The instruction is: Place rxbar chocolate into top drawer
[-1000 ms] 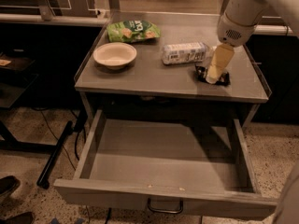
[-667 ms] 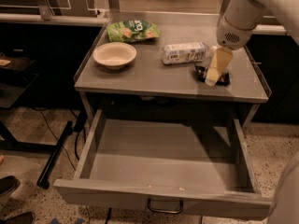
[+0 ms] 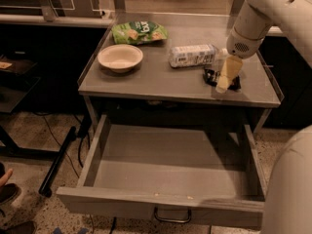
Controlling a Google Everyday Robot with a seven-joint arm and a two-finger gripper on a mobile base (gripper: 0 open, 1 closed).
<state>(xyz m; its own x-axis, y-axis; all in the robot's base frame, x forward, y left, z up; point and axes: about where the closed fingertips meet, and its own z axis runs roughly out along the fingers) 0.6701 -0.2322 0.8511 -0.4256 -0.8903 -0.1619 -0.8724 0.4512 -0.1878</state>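
Observation:
The rxbar chocolate (image 3: 211, 75), a small black wrapper, lies on the right side of the grey table top (image 3: 156, 77), partly hidden behind my gripper. My gripper (image 3: 224, 83) hangs from the white arm, its cream fingers (image 3: 229, 71) pointing down right over the bar. The top drawer (image 3: 170, 172) is pulled wide open below the table and is empty, with its dark loop handle (image 3: 172, 218) at the front.
A white-labelled plastic bottle (image 3: 192, 55) lies on its side just left of the bar. A white bowl (image 3: 120, 57) and a green chip bag (image 3: 139, 32) sit at the table's left and back. A black pole (image 3: 58, 160) leans on the floor at the left.
The gripper has stayed over the bar but has come down a little and shifted slightly sideways. The drawer and the other things have not moved.

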